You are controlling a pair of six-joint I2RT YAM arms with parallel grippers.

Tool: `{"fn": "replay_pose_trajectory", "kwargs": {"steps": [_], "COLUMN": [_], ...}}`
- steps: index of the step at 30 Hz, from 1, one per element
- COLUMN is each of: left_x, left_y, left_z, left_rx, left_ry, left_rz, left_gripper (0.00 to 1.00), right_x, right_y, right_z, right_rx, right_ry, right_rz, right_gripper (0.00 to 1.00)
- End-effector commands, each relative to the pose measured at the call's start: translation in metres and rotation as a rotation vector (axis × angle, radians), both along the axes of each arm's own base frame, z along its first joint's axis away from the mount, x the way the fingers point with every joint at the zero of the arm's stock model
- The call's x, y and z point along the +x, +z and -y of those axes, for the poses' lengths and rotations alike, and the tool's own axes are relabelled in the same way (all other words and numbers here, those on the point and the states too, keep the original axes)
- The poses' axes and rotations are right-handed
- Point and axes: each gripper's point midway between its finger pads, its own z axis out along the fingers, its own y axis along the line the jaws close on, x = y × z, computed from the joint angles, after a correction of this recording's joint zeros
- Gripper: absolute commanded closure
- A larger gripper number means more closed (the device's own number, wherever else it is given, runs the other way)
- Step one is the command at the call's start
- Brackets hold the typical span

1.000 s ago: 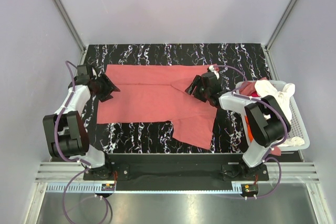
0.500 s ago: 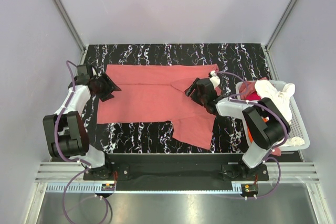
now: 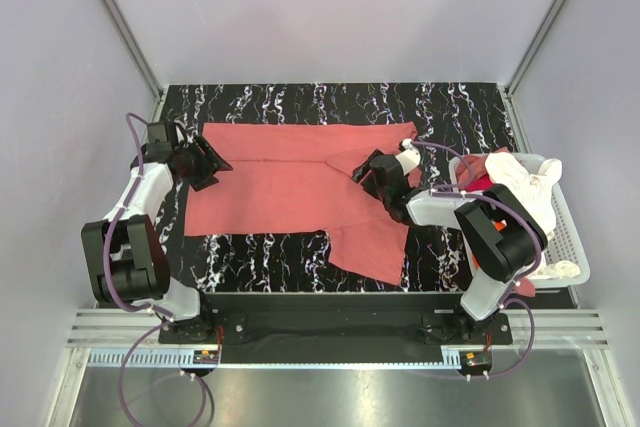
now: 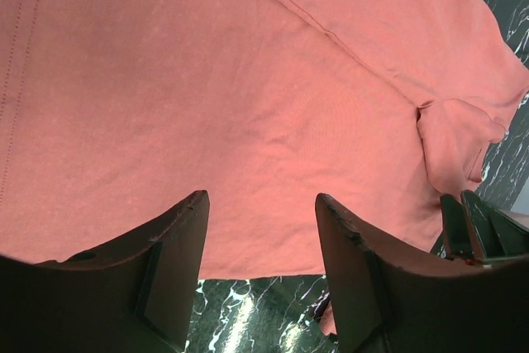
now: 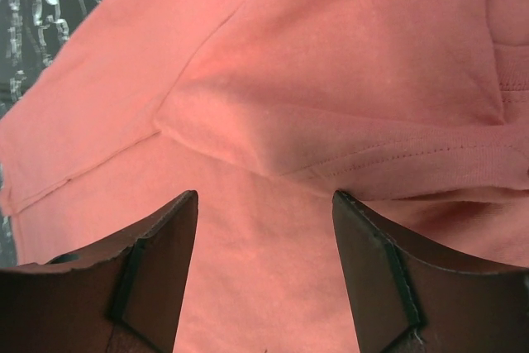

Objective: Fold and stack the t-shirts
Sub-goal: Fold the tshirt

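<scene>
A large salmon-pink t-shirt (image 3: 280, 182) lies spread flat on the black marbled table (image 3: 450, 107), with one flap reaching toward the near edge. My left gripper (image 3: 208, 161) is open at the shirt's left edge. In the left wrist view the shirt (image 4: 248, 80) fills the space ahead, and its hem runs between the open fingers (image 4: 186, 237) of that gripper (image 4: 260, 204). My right gripper (image 3: 365, 175) hovers open over the shirt's right part. In the right wrist view a turned-over sleeve fold (image 5: 347, 121) lies just beyond that gripper (image 5: 264, 200), with nothing between its fingers.
A white slatted basket (image 3: 570, 237) stands at the table's right edge. It holds a cream t-shirt (image 3: 530, 187) and a red one (image 3: 478, 175). Grey walls close in the table on three sides.
The right gripper has slid a little left over the shirt, and its jaws have spread wider. The left gripper has stayed about where it was.
</scene>
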Motion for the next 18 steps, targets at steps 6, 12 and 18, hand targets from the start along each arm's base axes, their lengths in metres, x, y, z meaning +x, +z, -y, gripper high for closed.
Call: {"fn": "replay_pose_trajectory", "kwargs": {"steps": [6,12,18], "left_x": [0.008,0.008,0.008], "left_y": [0.017,0.018,0.021], "left_z": [0.003,0.004,0.004], "left_rx": [-0.004,-0.008,-0.004], "left_ry": [-0.024,-0.029,-0.027], "left_rz": [0.074,0.077,0.084], "left_gripper": [0.41,0.41,0.41], "right_x": [0.013,0.021,0.030], "right_y": [0.008,0.002,-0.005], "right_z": [0.012,0.011,0.008], "right_rx": [0.011,-0.013,-0.023], "right_ry": [-0.142,-0.142,-0.144], "right_rz": [0.037,0.051,0.071], "right_gripper": [0.27,0.26,0.27]}}
